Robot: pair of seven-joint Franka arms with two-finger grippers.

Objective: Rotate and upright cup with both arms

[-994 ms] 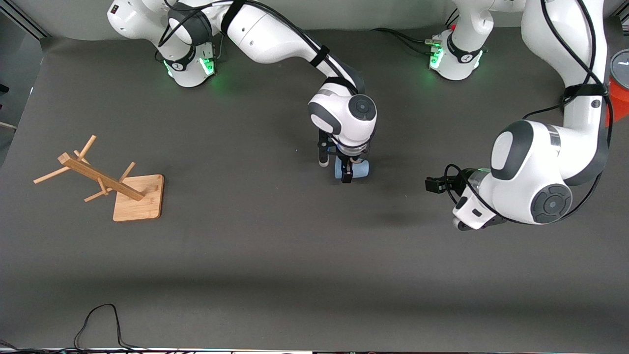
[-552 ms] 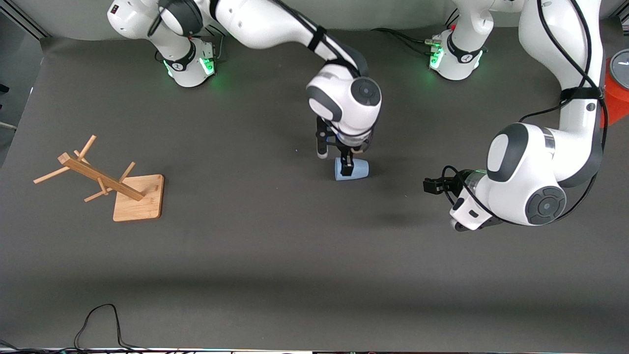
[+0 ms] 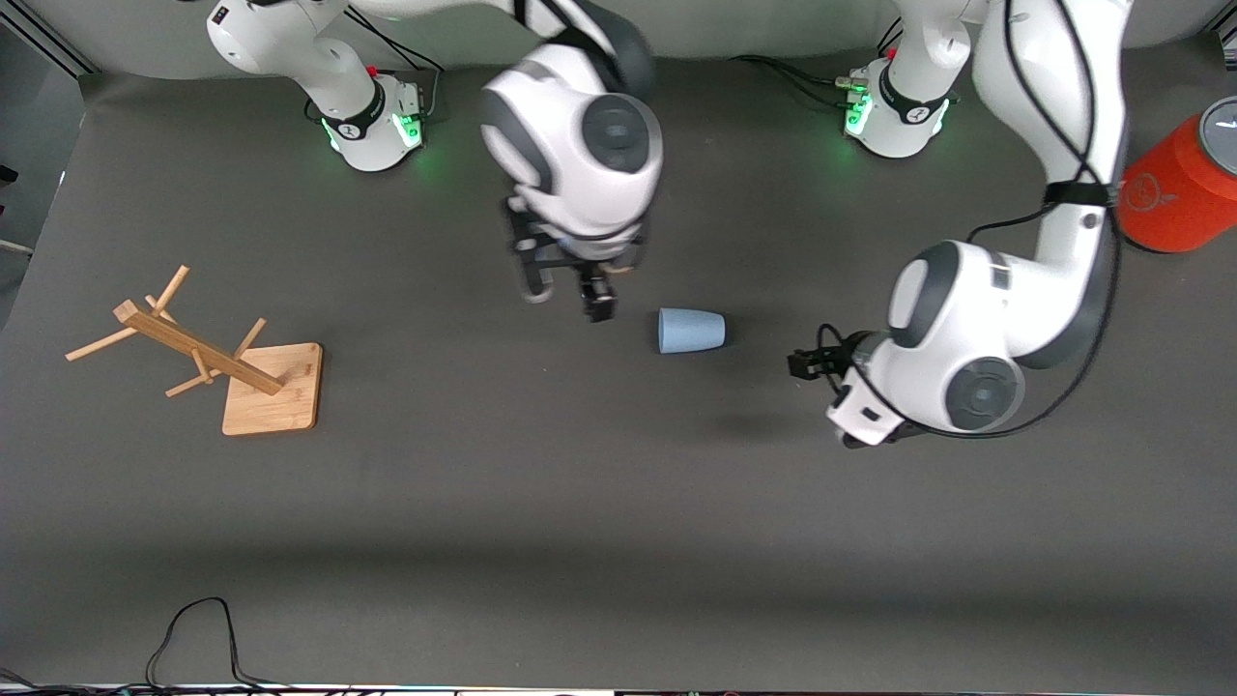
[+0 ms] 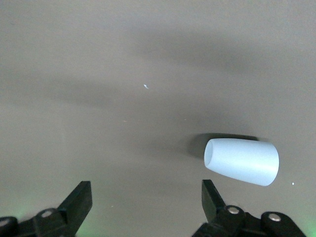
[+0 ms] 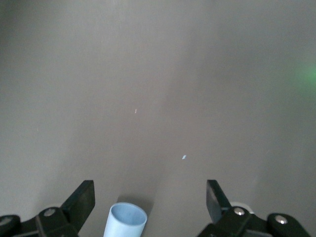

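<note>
Lying on its side mid-table, the cup point(image 3: 691, 331), untouched. Hanging beside it toward the wooden rack point(image 3: 208, 358), right gripper point(image 3: 563, 295), jaws wide. Closing in, left gripper point(image 3: 807, 365), spread wide. Next, probably: straddle, pinch, tip upright.

pale-blue cup point(image 3: 691, 331), orange can point(image 3: 1174, 188), dark-grey table point(image 3: 580, 503)

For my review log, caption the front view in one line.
Small pale-blue plastic cup lies sideways on the grey table between the open right pincer and the left pincer.
</note>
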